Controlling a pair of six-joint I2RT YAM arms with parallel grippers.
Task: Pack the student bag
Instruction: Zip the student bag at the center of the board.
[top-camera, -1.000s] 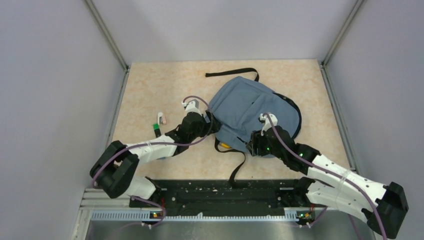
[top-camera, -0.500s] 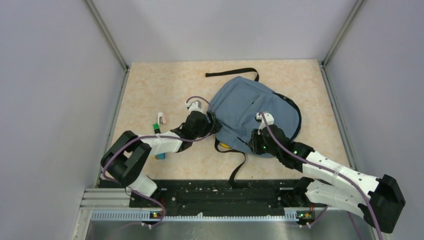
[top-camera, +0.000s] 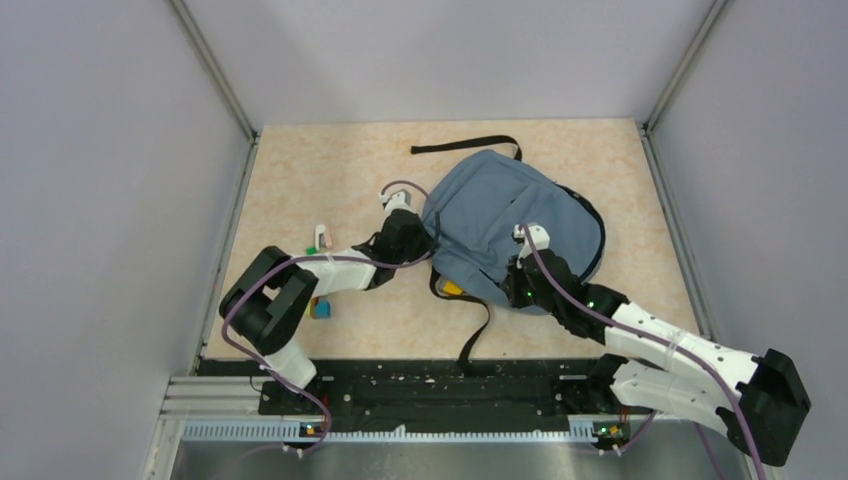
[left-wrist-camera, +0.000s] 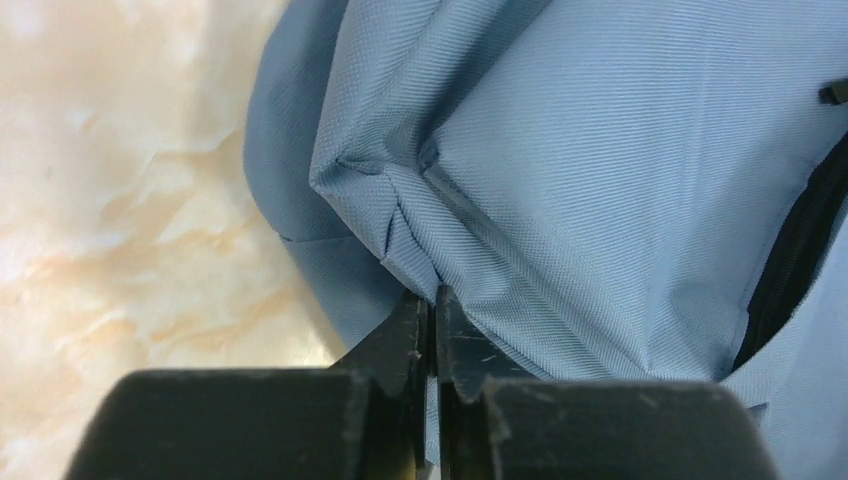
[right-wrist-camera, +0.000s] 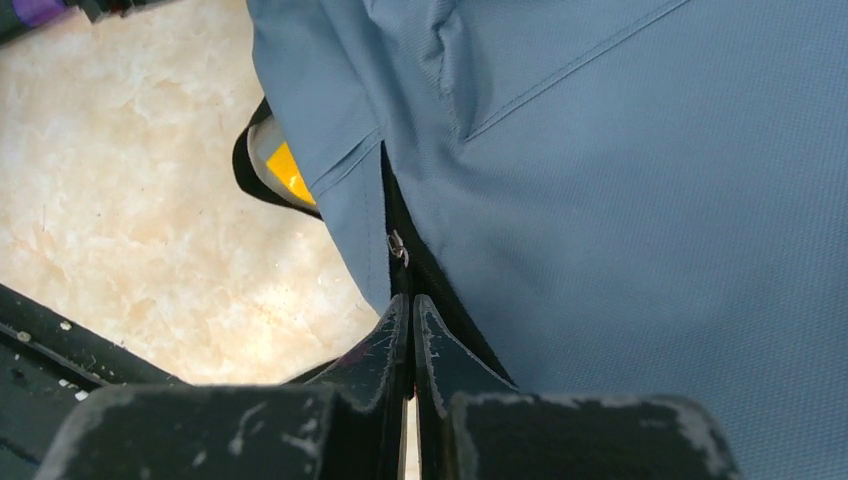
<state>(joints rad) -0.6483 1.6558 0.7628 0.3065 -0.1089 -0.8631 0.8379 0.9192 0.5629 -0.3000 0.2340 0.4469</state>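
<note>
Step in hand, as I read it: opening the mouth. The right tool (right-wrist-camera: 411, 305) is closed tight at the zip-edge hem, the small metal zip pull (right-wrist-camera: 397, 246) just beyond its tips; cloth caught or not, I cannot tell. The left tool (left-wrist-camera: 432, 305) is closed on a pinched fold of side panel. The soft dusty blue-grey fabric student bag (top-camera: 500, 215) lies flat on the beige marbled surface (top-camera: 320, 180), spreading beyond and between both tools. Next move likely calls for lifting and parting the two holds without the thin cloth slipping.
</note>
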